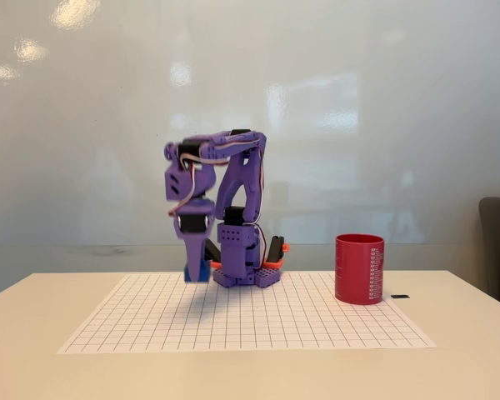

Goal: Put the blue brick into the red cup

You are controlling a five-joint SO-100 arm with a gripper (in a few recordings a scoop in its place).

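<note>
Purple arm's gripper point(197, 265) — jaws closed on the blue brick point(197, 271), far edge of grid sheet point(150, 329); red cup point(359, 268) — right edge.

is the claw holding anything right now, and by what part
Apparently the blue brick, pinched at its upper end by the claw; the grip itself is too small to confirm.

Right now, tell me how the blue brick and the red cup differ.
The blue brick is far smaller than the red cup. The brick sits at the purple pincer, at the left side of the arm's base, while the cup stands alone on the right of the grid sheet. The cup is upright and fully visible; the brick is partly hidden.
</note>
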